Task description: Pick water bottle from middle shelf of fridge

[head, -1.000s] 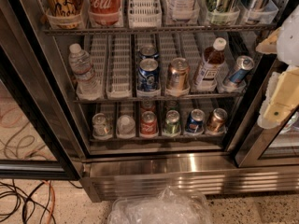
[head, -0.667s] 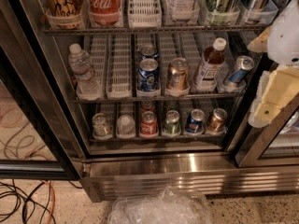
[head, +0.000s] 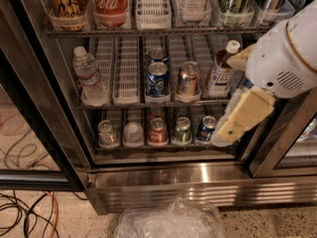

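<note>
Three racks fill the open fridge (head: 198, 175), whose dark door frame (head: 34, 113) slants down the left of the frame, with cables (head: 25, 212) on the floor at lower left. On the top rack a red cola can (head: 110, 1) stands at upper left. The water bottle (head: 89, 76) stands upright in the leftmost tray of the middle shelf (head: 133, 104) – left of centre in the frame, with nothing touching it. One bare white tray lies to its right, then a blue can (head: 157, 78), a copper can (head: 188, 78) and a brown bottle (head: 219, 73) with a white cap. Below, a row of small cans (head: 157, 132) lines the bottom rack. Crumpled clear plastic (head: 168, 222) lies on the floor at lower centre.

At the right edge hangs the gripper (head: 229, 95) – a white body with two cream fingers (head: 242, 115) spread wide, nothing between them. One sits just beside the brown bottle's cap; the other reaches down-left over the right end of the bottom rack. It is well apart from the water bottle.
</note>
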### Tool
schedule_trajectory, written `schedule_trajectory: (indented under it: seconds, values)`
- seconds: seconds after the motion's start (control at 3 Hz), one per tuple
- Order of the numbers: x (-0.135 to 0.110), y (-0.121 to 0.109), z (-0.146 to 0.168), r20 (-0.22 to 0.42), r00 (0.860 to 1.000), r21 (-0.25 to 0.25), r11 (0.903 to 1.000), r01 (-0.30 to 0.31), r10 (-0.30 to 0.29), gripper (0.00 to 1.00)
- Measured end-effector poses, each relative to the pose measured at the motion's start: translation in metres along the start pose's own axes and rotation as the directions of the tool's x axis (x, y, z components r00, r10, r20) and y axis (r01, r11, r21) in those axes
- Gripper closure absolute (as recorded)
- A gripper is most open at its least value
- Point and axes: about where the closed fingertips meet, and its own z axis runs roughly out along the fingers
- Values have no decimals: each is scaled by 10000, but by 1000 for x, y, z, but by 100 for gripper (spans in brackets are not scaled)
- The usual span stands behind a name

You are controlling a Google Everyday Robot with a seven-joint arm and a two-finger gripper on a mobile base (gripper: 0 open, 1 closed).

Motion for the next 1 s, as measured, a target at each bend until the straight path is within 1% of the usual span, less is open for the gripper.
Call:
schedule_trajectory:
  seconds: [0.33,0.67,1.0]
  values:
    - [-14,22,14,1319,9872,-598,9948,-821,894,0]
    - [-25,27,12,1723,9791,-827,9920,-952,1083,0]
    - [-25,27,12,1723,9791,-827,9920,-952,1083,0]
